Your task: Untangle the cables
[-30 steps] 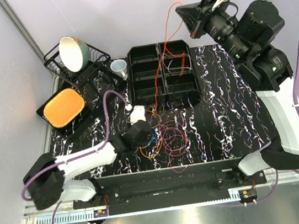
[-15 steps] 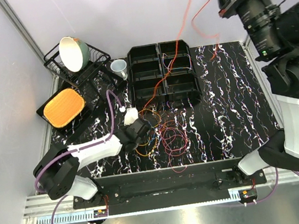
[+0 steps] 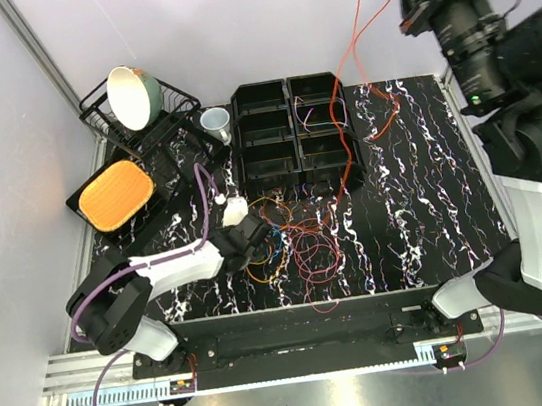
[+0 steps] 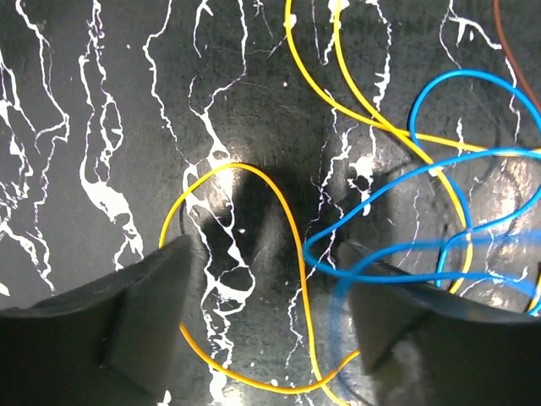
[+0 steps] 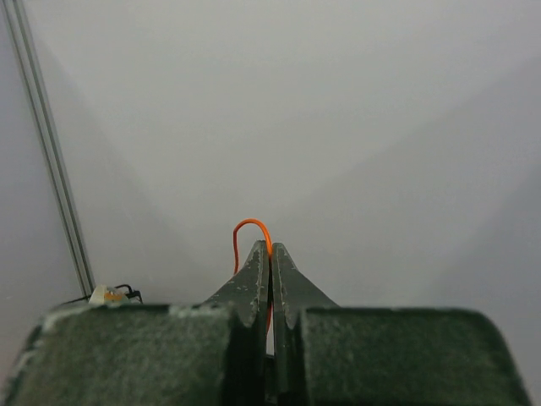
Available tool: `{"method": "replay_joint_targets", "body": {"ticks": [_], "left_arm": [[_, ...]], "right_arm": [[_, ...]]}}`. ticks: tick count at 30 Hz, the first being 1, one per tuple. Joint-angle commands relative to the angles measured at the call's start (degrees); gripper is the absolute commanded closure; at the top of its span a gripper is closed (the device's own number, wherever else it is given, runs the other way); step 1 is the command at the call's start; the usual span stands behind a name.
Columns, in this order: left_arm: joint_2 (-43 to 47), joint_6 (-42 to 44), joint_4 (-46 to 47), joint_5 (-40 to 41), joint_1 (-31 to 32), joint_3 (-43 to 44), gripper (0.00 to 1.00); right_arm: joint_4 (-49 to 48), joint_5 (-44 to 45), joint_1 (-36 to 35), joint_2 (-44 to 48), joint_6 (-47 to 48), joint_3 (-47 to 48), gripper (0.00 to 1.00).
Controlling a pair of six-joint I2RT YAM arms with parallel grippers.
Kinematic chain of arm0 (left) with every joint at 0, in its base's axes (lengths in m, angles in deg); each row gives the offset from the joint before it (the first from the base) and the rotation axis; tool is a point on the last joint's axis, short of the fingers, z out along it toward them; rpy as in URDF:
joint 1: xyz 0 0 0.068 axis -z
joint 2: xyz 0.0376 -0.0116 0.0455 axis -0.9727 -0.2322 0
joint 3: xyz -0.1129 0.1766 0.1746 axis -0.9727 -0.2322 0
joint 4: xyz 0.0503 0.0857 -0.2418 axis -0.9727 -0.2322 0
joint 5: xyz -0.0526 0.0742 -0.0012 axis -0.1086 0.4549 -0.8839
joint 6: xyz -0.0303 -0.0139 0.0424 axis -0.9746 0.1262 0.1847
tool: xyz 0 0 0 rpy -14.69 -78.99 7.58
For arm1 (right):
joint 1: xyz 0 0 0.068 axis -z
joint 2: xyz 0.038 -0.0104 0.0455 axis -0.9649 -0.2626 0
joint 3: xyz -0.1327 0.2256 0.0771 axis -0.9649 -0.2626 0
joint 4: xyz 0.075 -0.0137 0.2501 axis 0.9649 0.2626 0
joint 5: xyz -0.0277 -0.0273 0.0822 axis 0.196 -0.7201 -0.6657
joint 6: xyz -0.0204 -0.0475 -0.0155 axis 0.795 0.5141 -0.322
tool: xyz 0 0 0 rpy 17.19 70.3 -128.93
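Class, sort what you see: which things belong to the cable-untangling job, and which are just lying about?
Job: tangled cables; orange cable, pinched in the shut right hand; open left hand over the tangle.
Lying about: bowl, dish rack, cup, orange tray.

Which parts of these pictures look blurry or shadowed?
Left wrist view: the blue cable smears out of focus close to the jaws, and a dark shadow lies between them. Right wrist view: the orange cable is sharp against a plain wall.
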Motion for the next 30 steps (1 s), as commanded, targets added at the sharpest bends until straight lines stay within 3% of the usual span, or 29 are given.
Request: {"method": "replay_joint_targets", "body": {"ticks": [1,4,11,15,19,24,30], "left_arm": [[4.4,2.4,0.6,-1.7,-0.1,2.1,0.15],[7.7,6.1,-1.7,-5.0,0.0,4.8,0.11],[18.8,14.9,-4.3,-9.5,4.4,12.1,0.1],[25.8,20.2,7.4,-15.0,5.0,9.6,0.1],[30.8,23.1,24.9,-20.0,5.0,4.8,0.06],[27.2,28.1,32.1,-22.1,4.9,6.7,0.04],[15.9,28.6,41.6,-27.6,5.0,8.6,0.08]], "right_arm": [[-2.4,-0.3,-0.3,1.0,-2.2,-5.0,1.0],[-2.4,-1.3,-0.2,1.5,-3.5,-6.8,1.0],[-2.5,-4.5,-0.3,3.1,-7.5,-10.5,1.0],[-2.8,-6.3,-0.2,4.0,-9.5,-12.5,1.0],[-2.7,-9.2,-0.3,4.5,-12.6,-13.3,1.0],[-2.7,-11.7,-0.2,5.5,-14.5,-14.3,1.0],[-2.9,-14.0,-0.2,6.6,-17.3,-15.2,1.0]]}}
